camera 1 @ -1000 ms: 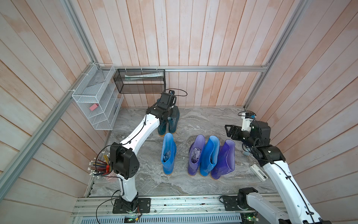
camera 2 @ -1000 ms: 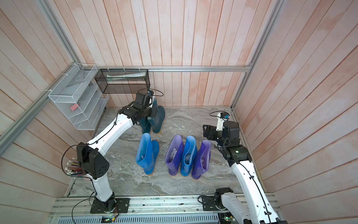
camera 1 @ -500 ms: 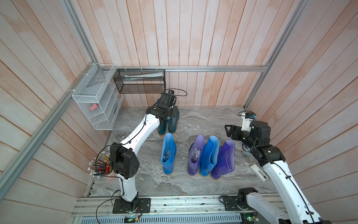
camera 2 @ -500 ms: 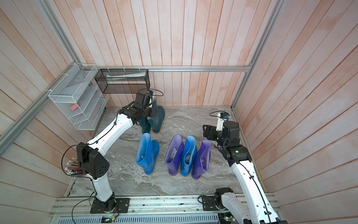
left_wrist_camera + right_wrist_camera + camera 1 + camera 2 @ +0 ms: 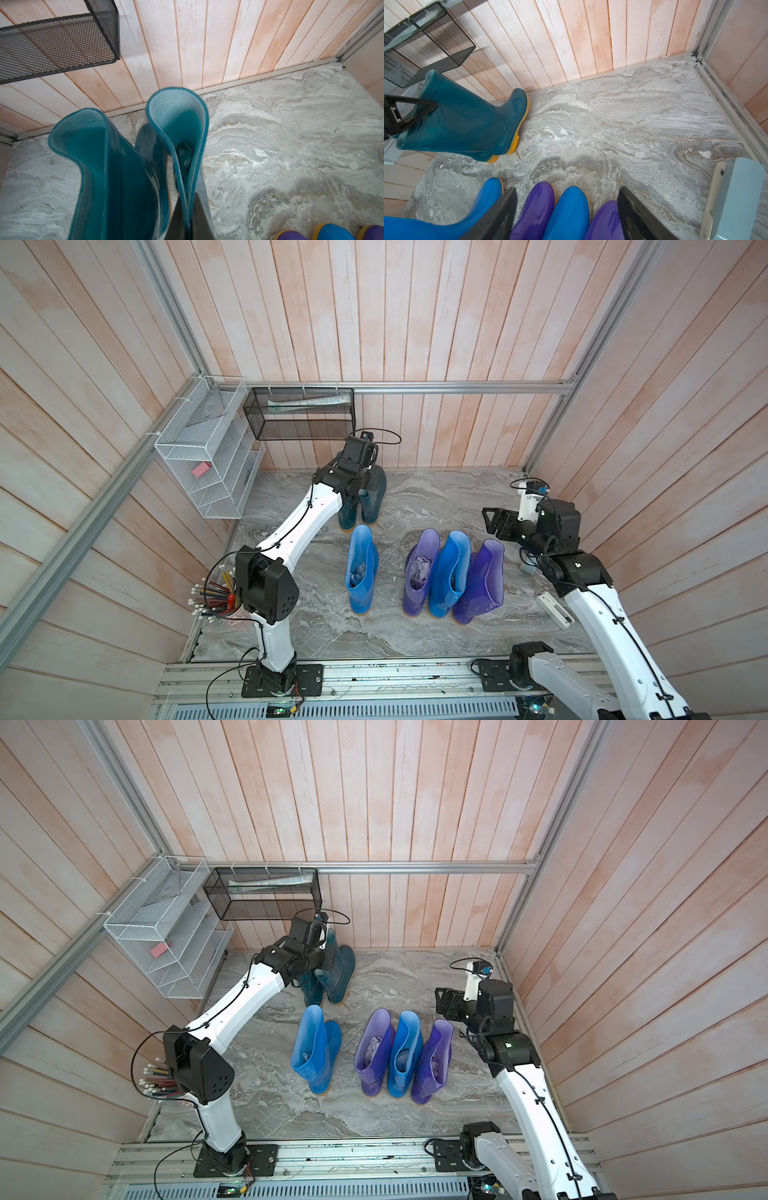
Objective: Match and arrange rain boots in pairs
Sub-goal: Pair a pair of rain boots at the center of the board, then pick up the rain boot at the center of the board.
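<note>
Nothing's moved: we're clamping teal boot (image 5: 178, 116) beside its twin (image 5: 93, 155) in left gripper (image 5: 190, 216), right gripper (image 5: 566, 192) hanging empty, open; next freeing blue boot (image 5: 449, 568) between purples (image 5: 484, 572)

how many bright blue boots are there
2. One blue boot stands alone near the teal pair; the other blue boot stands between the purple boots. None seems hidden.
</note>
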Action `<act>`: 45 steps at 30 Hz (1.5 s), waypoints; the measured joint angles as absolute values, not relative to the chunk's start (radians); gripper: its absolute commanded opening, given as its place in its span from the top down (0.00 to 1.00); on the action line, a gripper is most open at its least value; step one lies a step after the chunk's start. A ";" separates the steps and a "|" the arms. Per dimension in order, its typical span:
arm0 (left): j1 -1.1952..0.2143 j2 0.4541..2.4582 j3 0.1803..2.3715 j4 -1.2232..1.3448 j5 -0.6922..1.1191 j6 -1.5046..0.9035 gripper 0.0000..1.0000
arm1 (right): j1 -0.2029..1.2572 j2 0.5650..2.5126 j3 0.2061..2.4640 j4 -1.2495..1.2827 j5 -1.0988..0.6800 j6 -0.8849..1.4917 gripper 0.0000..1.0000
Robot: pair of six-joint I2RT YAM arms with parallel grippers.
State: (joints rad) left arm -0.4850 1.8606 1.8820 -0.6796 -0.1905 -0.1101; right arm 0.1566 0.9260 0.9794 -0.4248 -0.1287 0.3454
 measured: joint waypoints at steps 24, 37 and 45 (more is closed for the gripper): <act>-0.485 1.835 1.924 -0.655 -0.200 -0.135 0.39 | 0.157 0.929 0.980 -0.428 -0.124 0.345 0.21; -0.520 1.606 1.921 -0.700 -0.218 -0.198 0.35 | 0.157 0.966 0.981 -0.426 -0.107 0.336 0.19; -0.597 1.435 1.796 -0.801 -0.266 -0.284 0.32 | 0.157 0.968 0.983 -0.421 -0.106 0.335 0.19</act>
